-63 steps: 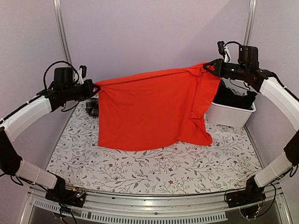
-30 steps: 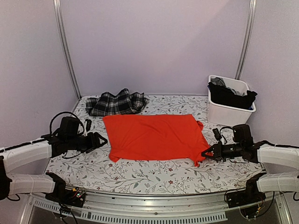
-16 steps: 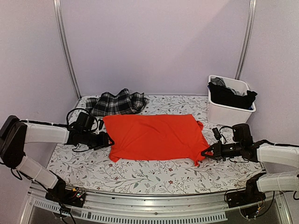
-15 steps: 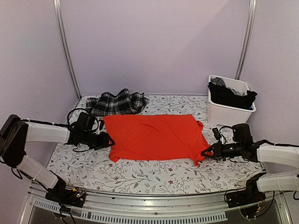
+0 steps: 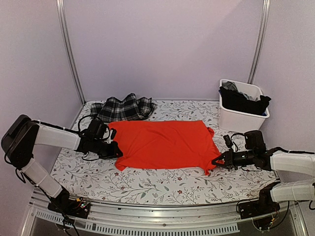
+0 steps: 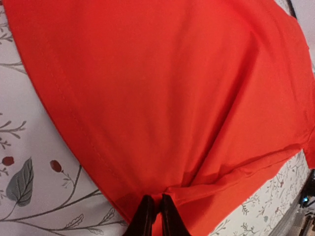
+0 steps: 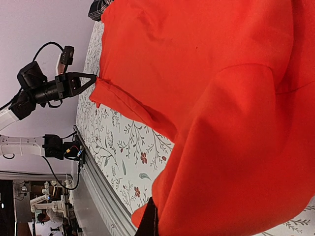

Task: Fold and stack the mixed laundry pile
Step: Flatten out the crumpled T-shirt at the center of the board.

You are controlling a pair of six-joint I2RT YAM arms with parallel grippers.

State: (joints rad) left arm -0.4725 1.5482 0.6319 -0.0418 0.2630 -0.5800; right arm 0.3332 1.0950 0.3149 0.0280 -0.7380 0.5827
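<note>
An orange-red garment (image 5: 162, 144) lies spread flat on the middle of the floral tablecloth (image 5: 162, 184). My left gripper (image 5: 117, 153) sits at its near left corner. In the left wrist view the two dark fingertips (image 6: 146, 212) stand almost together, with a fold of the red cloth (image 6: 162, 98) pinched between them. My right gripper (image 5: 215, 162) is low at the near right corner, shut on the red cloth (image 7: 231, 123). A black-and-white plaid garment (image 5: 123, 108) lies crumpled at the back left. Dark garments (image 5: 243, 102) fill the bin.
A white plastic bin (image 5: 240, 121) stands at the back right, just behind my right arm. Metal frame posts (image 5: 69, 49) rise at both back corners. A metal rail (image 5: 162, 216) runs along the near table edge.
The garment, held up between both grippers two seconds ago, now lies flat. My left gripper has moved right to the cloth's near left corner and closed on it. The right arm stays still.
</note>
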